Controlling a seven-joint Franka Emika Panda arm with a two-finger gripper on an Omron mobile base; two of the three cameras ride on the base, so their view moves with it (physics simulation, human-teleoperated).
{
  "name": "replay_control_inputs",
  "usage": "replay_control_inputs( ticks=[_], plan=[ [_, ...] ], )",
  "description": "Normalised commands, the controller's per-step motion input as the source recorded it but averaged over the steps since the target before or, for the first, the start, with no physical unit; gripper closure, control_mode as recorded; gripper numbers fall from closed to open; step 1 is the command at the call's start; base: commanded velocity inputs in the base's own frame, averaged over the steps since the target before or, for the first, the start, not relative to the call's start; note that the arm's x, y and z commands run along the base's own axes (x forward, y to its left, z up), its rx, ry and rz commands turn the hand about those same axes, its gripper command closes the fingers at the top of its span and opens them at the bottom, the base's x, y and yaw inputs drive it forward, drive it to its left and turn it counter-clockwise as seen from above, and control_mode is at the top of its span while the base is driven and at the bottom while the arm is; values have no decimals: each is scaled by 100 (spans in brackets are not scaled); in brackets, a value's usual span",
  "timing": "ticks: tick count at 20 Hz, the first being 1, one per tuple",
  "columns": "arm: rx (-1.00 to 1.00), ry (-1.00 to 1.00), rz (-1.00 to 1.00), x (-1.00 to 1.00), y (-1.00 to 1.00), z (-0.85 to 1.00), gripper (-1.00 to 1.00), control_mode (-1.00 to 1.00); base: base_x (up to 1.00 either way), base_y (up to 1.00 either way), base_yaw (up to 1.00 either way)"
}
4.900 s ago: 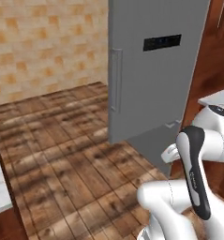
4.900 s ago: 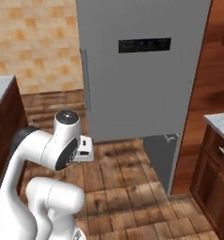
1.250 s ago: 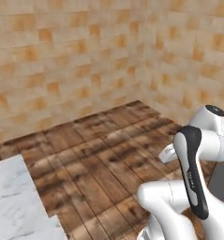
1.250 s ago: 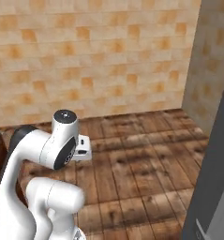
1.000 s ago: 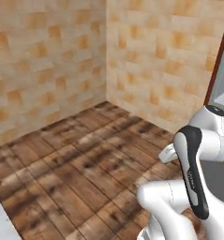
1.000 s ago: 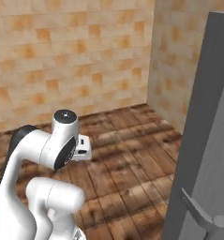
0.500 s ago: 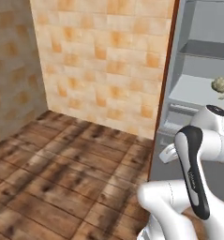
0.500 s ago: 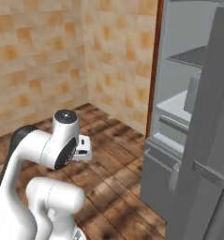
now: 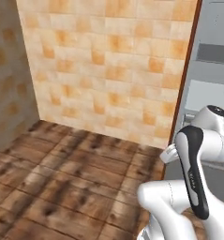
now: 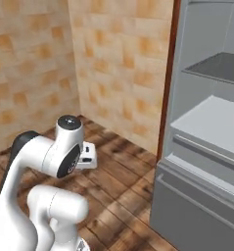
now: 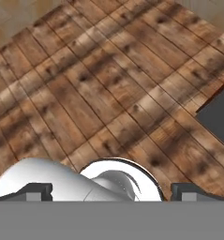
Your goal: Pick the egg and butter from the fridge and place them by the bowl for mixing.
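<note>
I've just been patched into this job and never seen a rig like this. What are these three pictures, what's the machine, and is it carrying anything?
It is a white robot arm on a driving base in a simulated kitchen. Two pictures come from cameras on the base, behind the arm to its left and right. The third looks along the end effector, here down at the wooden floor. Its dark finger tips stand far apart with nothing between them, so nothing is held. On the right stands the open fridge, with pale shelves showing; a small roundish thing sits at the picture edge, too cropped to identify. A tiled wall is behind.
</note>
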Motion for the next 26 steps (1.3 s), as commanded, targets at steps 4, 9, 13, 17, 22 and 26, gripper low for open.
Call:
replay_control_inputs(
  ticks=[4, 9, 13, 17, 22, 26],
  plan=[
    [0, 0, 0, 0, 0, 0, -100, 100, 37, 23, -68],
    [0, 0, 0, 0, 0, 0, -100, 100, 30, 22, -75],
    [0, 0, 0, 0, 0, 0, -100, 100, 41, 26, -62],
    [0, 0, 0, 0, 0, 0, -100, 100, 68, 24, -22],
    [0, 0, 0, 0, 0, 0, -100, 100, 68, -6, -1],
    [0, 0, 0, 0, 0, 0, -100, 100, 57, -29, 0]
  ],
)
